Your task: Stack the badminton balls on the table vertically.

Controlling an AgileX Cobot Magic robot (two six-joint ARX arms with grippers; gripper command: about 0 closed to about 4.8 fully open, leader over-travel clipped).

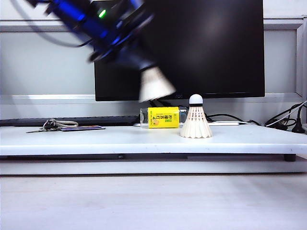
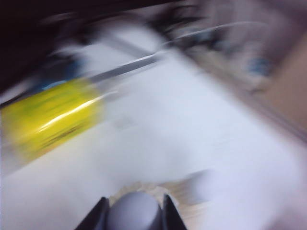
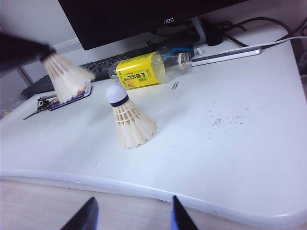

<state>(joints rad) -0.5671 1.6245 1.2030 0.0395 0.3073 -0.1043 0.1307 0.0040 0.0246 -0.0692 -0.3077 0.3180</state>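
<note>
**Second shuttlecock in the air, one cone waiting below**

Left gripper [image 1: 144, 64] is up in front of the monitor [image 1: 216, 48], smeared with motion blur, and its jaws are clamped on the carried shuttlecock [image 1: 154, 85] by the cork end, skirt flaring down and toward the standing one. The standing shuttlecock [image 1: 195, 123] sits upright on the table [image 1: 96, 139], cork tip on top, skirt flat on the board, just in front of the lying yellow-labelled bottle [image 1: 163, 117].

From the left wrist camera the picture is a blur: the rounded cork sits between the two dark fingers [image 2: 96, 218], the bottle streaks past yellow, and little else is readable.

Right gripper [image 3: 134, 213] hangs back near the table's front edge, jaws part open, nothing between them, well clear of the standing shuttlecock [image 3: 128, 122]. From that camera the carried one [image 3: 67, 76] hangs above and to the far side of the standing one, near the keys.

My read of the step: carry across, then seat the skirt over the cork below. To do it well, I'd say the carried cone needs squaring up first, since it looks tilted now. Bring it directly above the white tip, axis vertical, then lower slowly. A sideways brush could topple the light cone beneath. Release only once the feathers settle evenly around it.
</note>
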